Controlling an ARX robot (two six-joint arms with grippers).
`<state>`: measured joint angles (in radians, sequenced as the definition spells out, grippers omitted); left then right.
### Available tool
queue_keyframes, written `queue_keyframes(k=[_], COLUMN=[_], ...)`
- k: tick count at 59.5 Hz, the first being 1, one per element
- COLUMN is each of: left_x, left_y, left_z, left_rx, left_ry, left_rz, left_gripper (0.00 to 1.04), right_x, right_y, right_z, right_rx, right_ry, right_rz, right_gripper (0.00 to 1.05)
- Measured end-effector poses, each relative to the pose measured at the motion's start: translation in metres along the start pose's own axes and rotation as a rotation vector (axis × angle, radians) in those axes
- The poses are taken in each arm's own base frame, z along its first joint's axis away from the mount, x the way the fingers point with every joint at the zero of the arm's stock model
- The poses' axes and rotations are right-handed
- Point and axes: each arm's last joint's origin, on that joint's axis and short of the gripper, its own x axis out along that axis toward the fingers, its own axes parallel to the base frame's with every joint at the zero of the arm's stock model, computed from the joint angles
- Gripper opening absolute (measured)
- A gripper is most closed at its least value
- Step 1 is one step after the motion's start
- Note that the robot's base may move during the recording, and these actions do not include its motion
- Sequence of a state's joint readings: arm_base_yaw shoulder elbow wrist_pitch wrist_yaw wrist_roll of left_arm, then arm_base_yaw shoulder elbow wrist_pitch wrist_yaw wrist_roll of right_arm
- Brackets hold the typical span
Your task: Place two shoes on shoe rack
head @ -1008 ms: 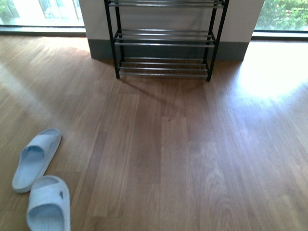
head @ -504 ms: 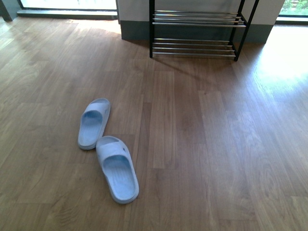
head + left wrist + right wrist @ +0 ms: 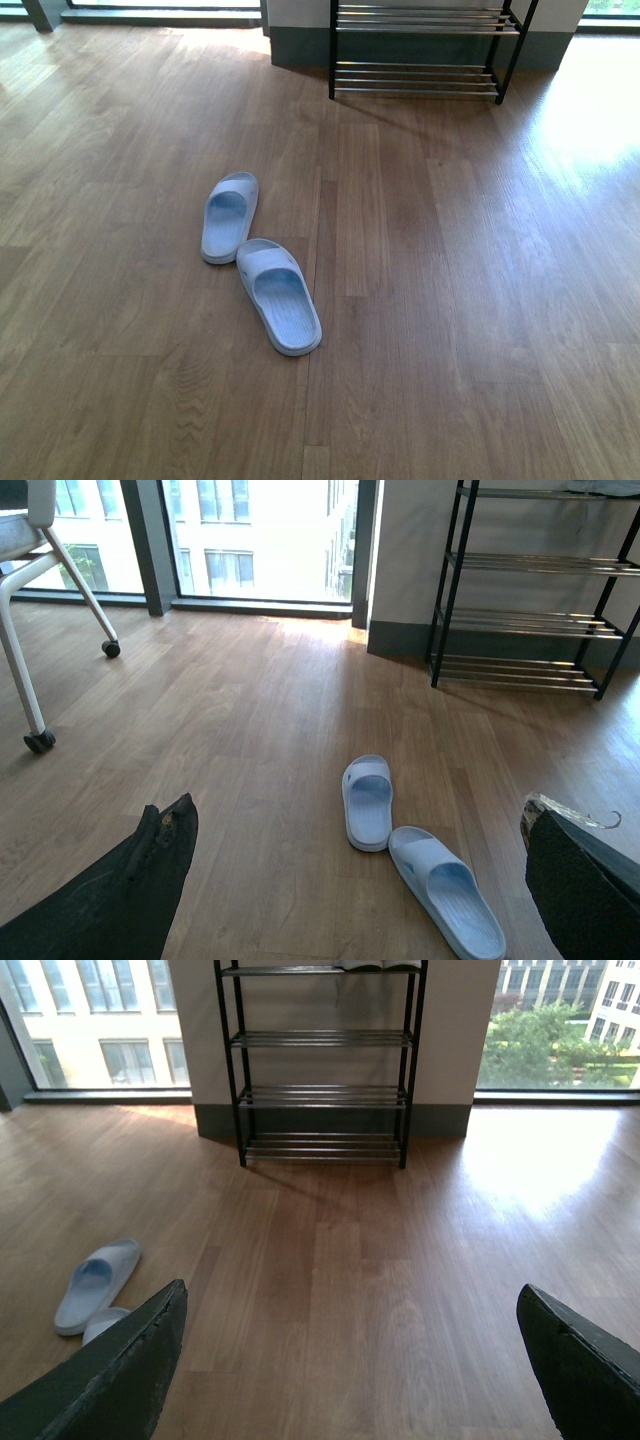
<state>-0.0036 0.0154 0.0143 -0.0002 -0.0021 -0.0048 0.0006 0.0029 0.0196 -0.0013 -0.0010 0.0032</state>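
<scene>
Pale slides (image 3: 281, 298) on floor (image 3: 450, 300); rack (image 3: 322, 1038) top possibly occupied.

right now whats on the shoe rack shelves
On the shoe rack, the three lower tiers are bare rods. The top tier holds something pale, cut off by the picture edge, so I cannot tell what. Both slides lie on the floor.

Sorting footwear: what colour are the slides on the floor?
Pale blue slides, clearest in the front view.
</scene>
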Motion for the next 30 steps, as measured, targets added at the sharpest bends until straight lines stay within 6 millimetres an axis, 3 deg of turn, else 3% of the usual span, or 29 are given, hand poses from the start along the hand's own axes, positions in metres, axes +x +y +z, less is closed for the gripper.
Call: queue_keyframes(k=[30], left_x=[0.0], left_y=[0.0002], left_z=[0.0], left_rx=[0.0], left_ry=[0.0], left_rz=[0.005], left_gripper=[0.95], right_x=[0.0], right_y=[0.0001], right_z=[0.0], right_rx=[0.0], right_ry=[0.0], right_rz=[0.005], right_gripper=[0.96])
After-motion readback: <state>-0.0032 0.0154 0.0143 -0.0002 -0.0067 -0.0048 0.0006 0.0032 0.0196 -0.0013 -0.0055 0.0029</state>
